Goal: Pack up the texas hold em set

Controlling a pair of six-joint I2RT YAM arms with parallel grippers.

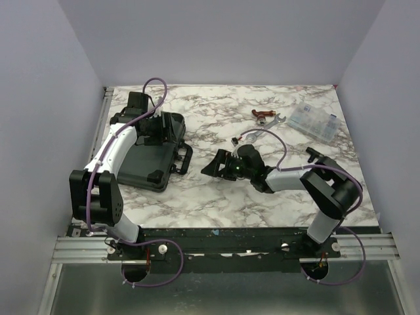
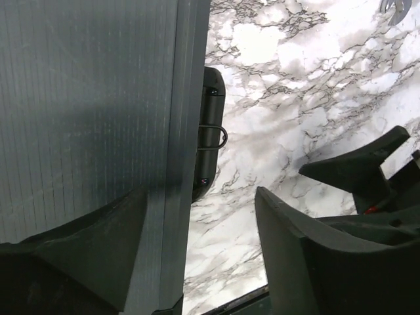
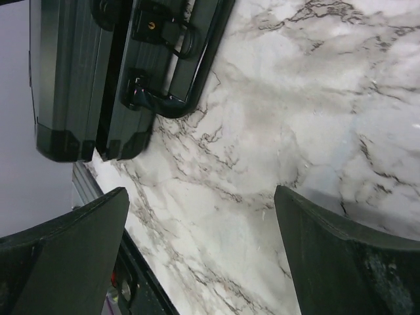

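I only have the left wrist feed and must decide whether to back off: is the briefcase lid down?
Observer: Yes. The top camera shows the briefcase lying flat on the left of the marble table with its lid down. Whether the latches are snapped I cannot tell.
Operator: What is the right gripper doing?
Observer: The right gripper is open, low over the table just right of the case handle. It points at the handle without touching it.
Operator: Anything else lying around?
Observer: A silver wrench and a clear compartment box sit at the far right, well away from the case.
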